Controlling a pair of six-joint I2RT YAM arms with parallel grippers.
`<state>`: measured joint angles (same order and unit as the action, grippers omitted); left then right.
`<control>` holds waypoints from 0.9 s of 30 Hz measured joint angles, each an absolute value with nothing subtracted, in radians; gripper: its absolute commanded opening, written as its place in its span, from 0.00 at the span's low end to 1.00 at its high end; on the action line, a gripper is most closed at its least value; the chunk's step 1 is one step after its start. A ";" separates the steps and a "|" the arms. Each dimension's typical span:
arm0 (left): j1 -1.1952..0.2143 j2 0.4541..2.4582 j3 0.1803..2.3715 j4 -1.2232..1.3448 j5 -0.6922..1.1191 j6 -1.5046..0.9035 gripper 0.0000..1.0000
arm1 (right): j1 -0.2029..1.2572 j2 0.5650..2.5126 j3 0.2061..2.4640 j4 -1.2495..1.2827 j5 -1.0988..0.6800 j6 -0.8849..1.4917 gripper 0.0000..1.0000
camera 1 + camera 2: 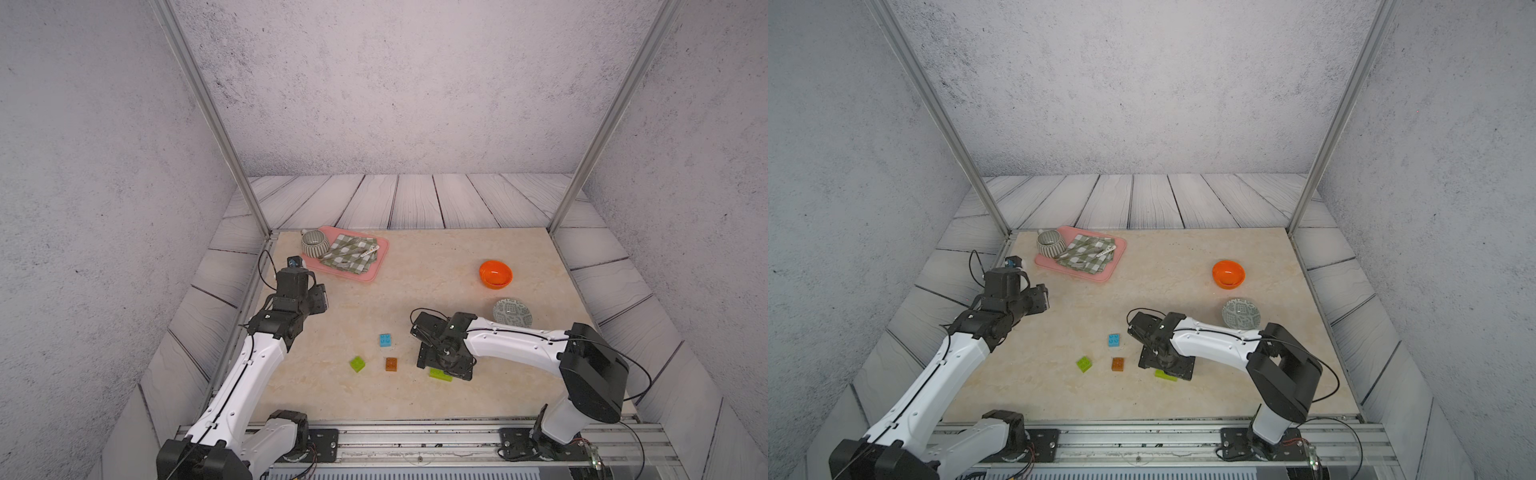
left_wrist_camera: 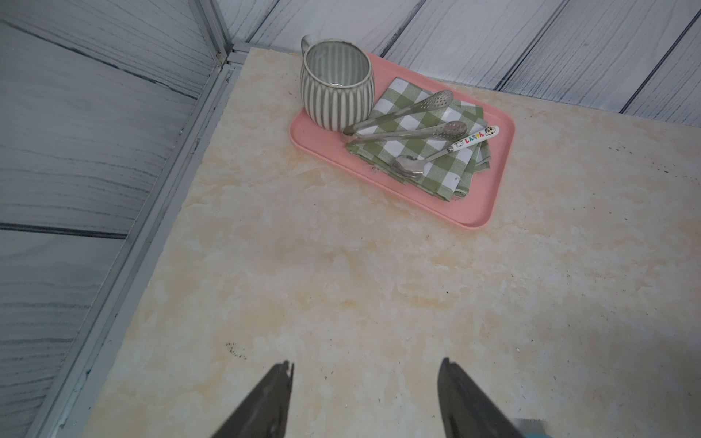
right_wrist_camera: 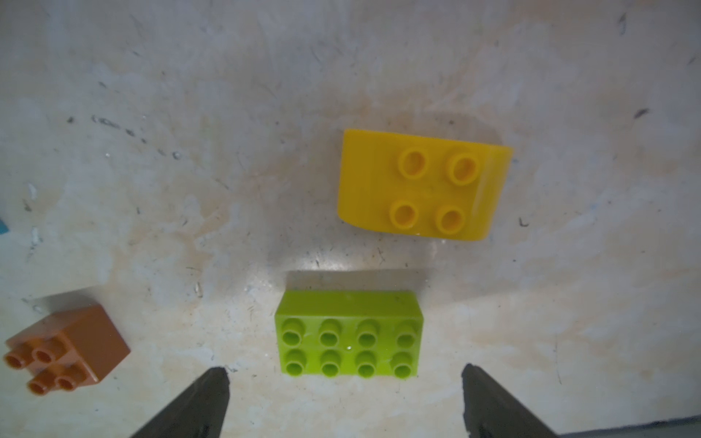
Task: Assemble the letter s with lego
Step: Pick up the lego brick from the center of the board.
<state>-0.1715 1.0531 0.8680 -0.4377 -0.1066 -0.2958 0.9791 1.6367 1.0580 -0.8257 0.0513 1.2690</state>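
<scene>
Marble-look counter (image 1: 436, 266) | right claw (image 3: 344, 368) spread wide over long lime-green brick (image 3: 349, 335), not touching | yellow brick (image 3: 421, 186) just beside | left claw (image 2: 366, 366) spread, empty, facing pink tray (image 2: 481, 220)

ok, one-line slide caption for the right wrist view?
Open right gripper poised over the long lime-green brick; yellow brick and brown brick lie separate nearby.

A pink tray (image 2: 493, 189) is sitting at the far left, carrying a striped mug (image 2: 335, 85) and a green checked cloth (image 2: 444, 178). Metal tongs (image 2: 409, 110) and a spoon (image 2: 447, 149) are lying on the cloth. An orange bowl (image 1: 495, 274) is sitting far right, with a patterned dish (image 1: 512, 312) resting just nearer.
</scene>
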 measured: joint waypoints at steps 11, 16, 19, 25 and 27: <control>-0.173 1.062 0.868 -0.439 -0.102 -0.296 0.67 | 0.958 1.692 1.028 -0.754 0.004 1.229 0.99; -0.173 1.062 0.869 -0.439 -0.101 -0.296 0.67 | 0.945 1.698 1.015 -0.730 -0.004 1.206 0.86; -0.173 1.062 0.869 -0.439 -0.100 -0.296 0.67 | 0.943 1.705 1.015 -0.720 -0.006 1.190 0.76; -0.173 1.062 0.869 -0.439 -0.100 -0.296 0.67 | 0.943 1.705 1.058 -0.771 0.006 1.110 0.59; -0.173 1.062 0.869 -0.439 -0.100 -0.296 0.67 | 0.943 1.706 1.124 -0.820 0.017 1.059 0.59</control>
